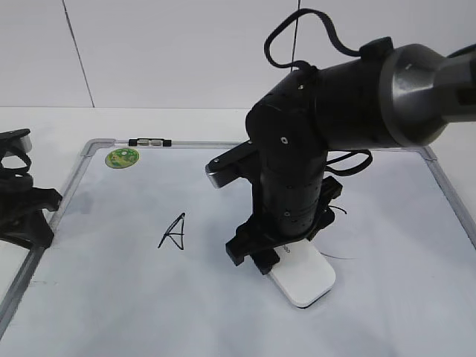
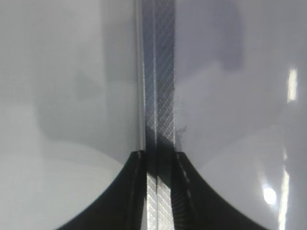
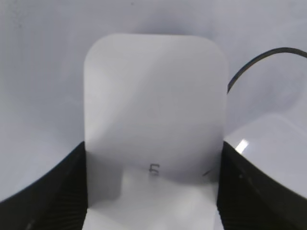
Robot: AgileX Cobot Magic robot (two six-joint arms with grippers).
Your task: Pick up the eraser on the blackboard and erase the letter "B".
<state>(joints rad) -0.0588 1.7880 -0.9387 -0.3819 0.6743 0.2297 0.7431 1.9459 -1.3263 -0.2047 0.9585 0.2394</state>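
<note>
The white eraser lies flat on the blackboard, a white board with a silver frame. My right gripper reaches down over it and is shut on its far end. In the right wrist view both jaws press the sides of the eraser. The letter "B" does not show; the right arm covers the middle of the board. My left gripper rests at the board's left edge. In the left wrist view its jaws sit close together over the frame strip, gripping it.
A black "A" is drawn left of the arm. A round green magnet sits at the board's top left corner, a small dark clip on the top frame. Thin black strokes show right of the arm, and a black curve.
</note>
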